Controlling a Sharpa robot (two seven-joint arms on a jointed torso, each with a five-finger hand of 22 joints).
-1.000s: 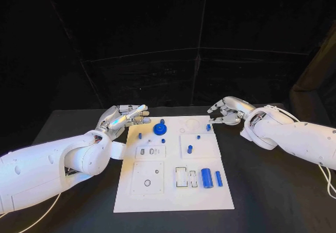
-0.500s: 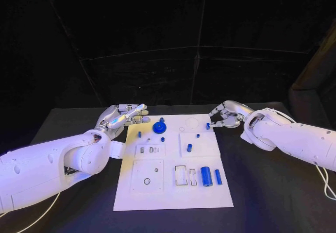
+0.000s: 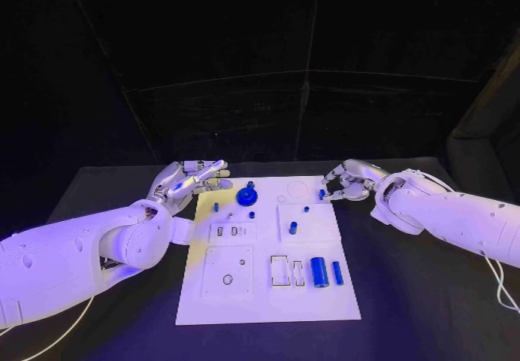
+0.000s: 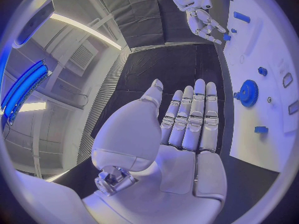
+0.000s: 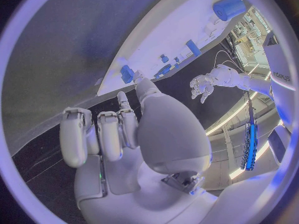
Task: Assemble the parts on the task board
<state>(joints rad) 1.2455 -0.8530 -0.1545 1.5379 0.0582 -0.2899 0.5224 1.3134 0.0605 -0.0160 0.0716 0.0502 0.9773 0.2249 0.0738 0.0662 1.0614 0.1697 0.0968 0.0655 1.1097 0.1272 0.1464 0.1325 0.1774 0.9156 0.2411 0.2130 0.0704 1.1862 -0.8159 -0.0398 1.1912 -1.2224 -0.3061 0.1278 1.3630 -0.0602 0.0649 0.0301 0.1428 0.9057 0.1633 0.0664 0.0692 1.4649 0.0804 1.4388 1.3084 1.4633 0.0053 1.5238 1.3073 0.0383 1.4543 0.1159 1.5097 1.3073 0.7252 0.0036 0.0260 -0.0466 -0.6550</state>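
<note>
The white task board (image 3: 271,301) lies in the middle of the black table. A blue gear (image 3: 248,198) sits near its far end, with several small blue pegs around it. A thick blue cylinder (image 3: 320,271) and a slim blue one (image 3: 338,272) lie near its front right. My left hand (image 3: 201,179) hovers open beside the board's far left corner, fingers straight, seen from behind as my left hand (image 4: 187,124) with the gear (image 4: 248,92) beyond. My right hand (image 3: 347,184) has its fingers half curled over the board's far right edge. Its thumb tip is against a small blue peg (image 3: 321,194), also seen as the peg (image 5: 127,73).
Black table surface (image 3: 422,301) surrounds the board on all sides. Black curtains close off the back. White inset plates with slots and holes (image 3: 230,274) cover the board's near left half.
My right hand has dropped down and moved left until it reached the blue peg at the board's right edge. My left hand has hardly moved.
</note>
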